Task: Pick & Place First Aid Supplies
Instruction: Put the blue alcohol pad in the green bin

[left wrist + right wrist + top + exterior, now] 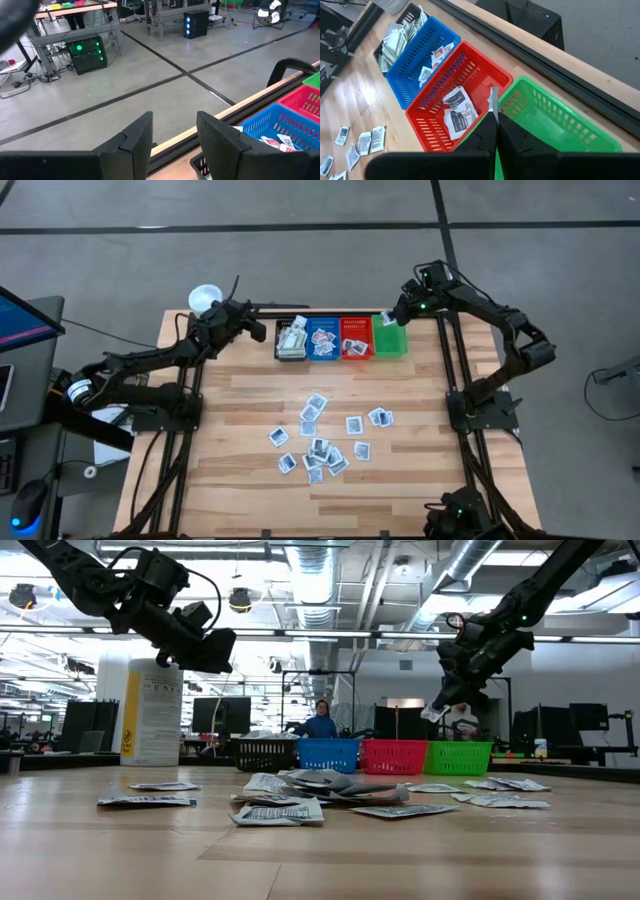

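Right hand [494, 131] is clenched on one thin packet [493, 100], pinched edge-on between the fingertips; it hangs above the row of bins at the far edge of the bench [400, 480], over the seam between the red bin [470, 80] and the green bin [555, 125]; judging by that, the step is the drop, target likely green; shift fully over the green bin's middle before letting go, come lower so the light packet does not flutter onto the rim or into red; spread the fingers cleanly, packet may cling. Left hand [175, 137] is released, fingers apart and holding nothing, raised past the black bin [291, 338] end of the row. Remaining packets [322, 448] lie scattered mid-bench, some overlapping; others already sit in black, blue [322, 338] and red bins.
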